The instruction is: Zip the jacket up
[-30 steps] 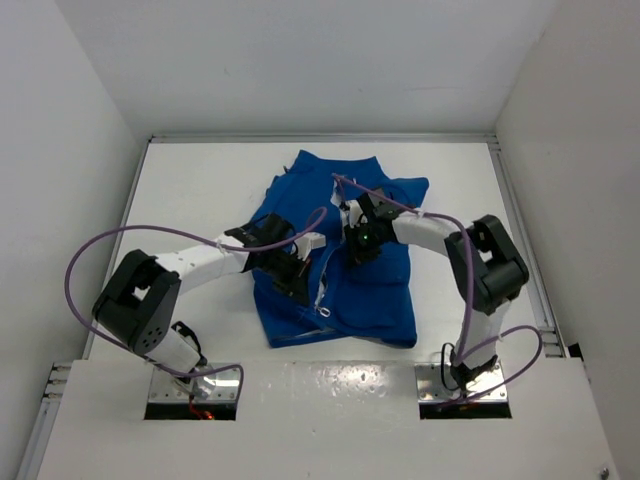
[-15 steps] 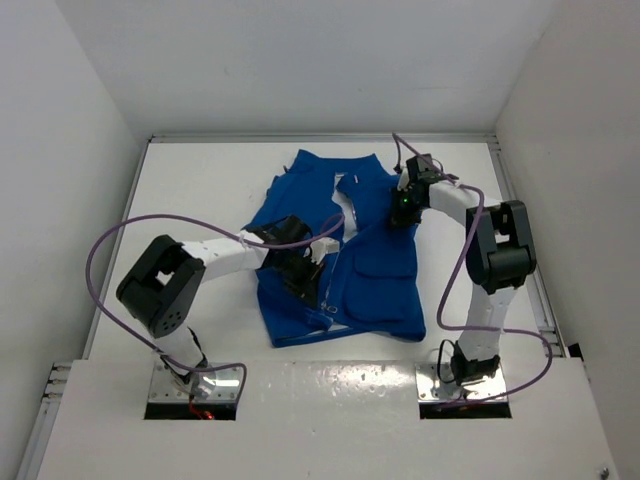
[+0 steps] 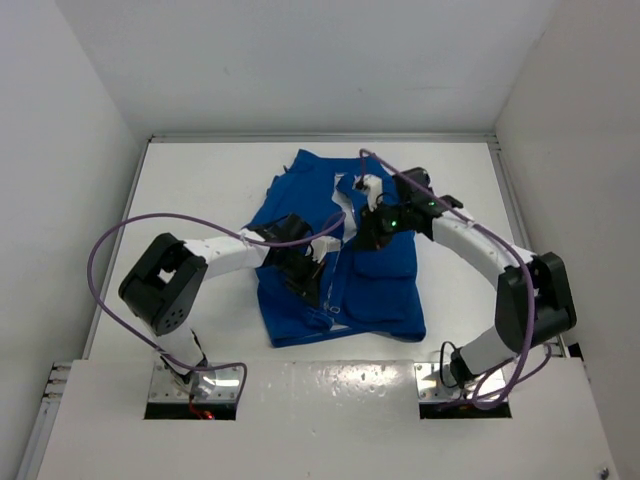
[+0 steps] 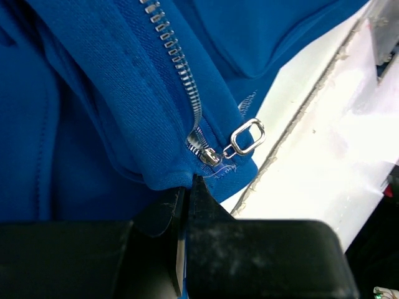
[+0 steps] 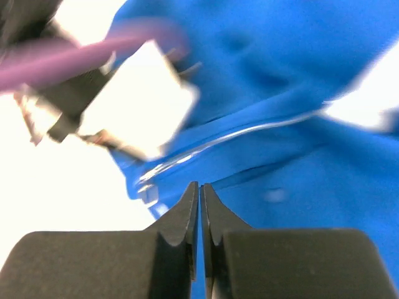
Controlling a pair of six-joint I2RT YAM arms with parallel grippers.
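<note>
white table (image 3: pixel 200 190), plain white walls (image 3: pixel 60 150) on three sides, even light

Heavy motion blur over the jacket (image 5: pixel 293 187) and zipper (image 5: pixel 249 132) in right wrist view.

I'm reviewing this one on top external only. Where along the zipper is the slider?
Observer: At the bottom. Left wrist view shows the slider right at the jacket's hem.
Operator: Is the left tool on the pull?
Observer: No. The left tool looks shut on the hem below the slider; the ring pull hangs free.
Operator: And the right tool?
Observer: The right tool is shut on nothing, over blue cloth; that view is blurred.
</note>
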